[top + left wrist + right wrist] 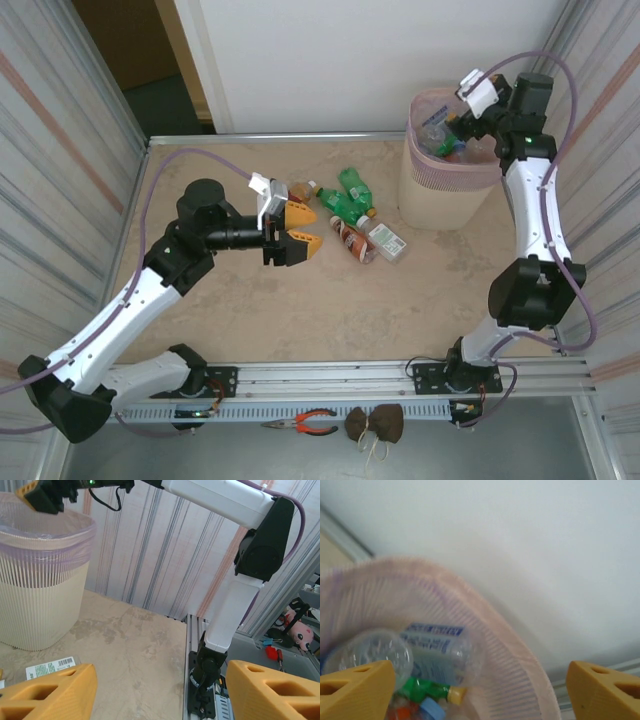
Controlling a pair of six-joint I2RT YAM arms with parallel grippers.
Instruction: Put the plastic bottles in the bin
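Observation:
The pale pink bin [440,190] stands at the far right of the table, with several plastic bottles inside it. My right gripper [462,128] hovers over its rim, open, with nothing between its fingers [355,685]. Below it in the bin [510,645] lie a clear bottle with a blue label [437,652] and a green one [420,689]. On the table left of the bin lie two green bottles [350,200], a brown one [352,240] and a clear one with a white label [385,240]. My left gripper [303,232] is open and empty just left of them, with another bottle [300,188] behind it.
Striped curtain walls close in both sides of the table. A metal rail [330,380] runs along the near edge and carries both arm bases. Pliers [305,423] and a brown pouch [375,423] lie in front of it. The right arm's base [207,680] shows between my left fingers.

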